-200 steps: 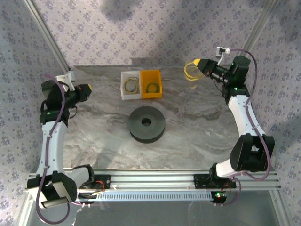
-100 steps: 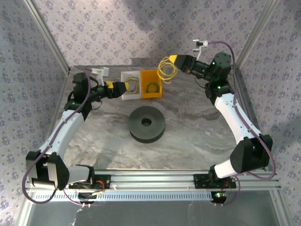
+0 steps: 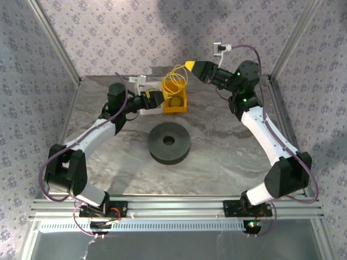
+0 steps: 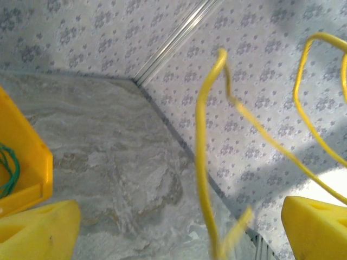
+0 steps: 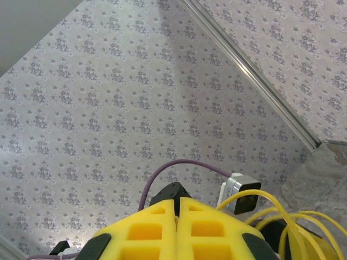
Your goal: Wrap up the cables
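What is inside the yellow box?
A green cable loop lies in the yellow box. The yellow cable hanging from the right gripper crosses over the box, hiding part of its floor from above.

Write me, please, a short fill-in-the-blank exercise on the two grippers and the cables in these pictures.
1. The right gripper is shut on a loose coil of ____ cable.
2. The left gripper, close to that coil, has its jaws ____.
3. The wire lying in the yellow bin is ____.

Missing words: yellow; open; green.
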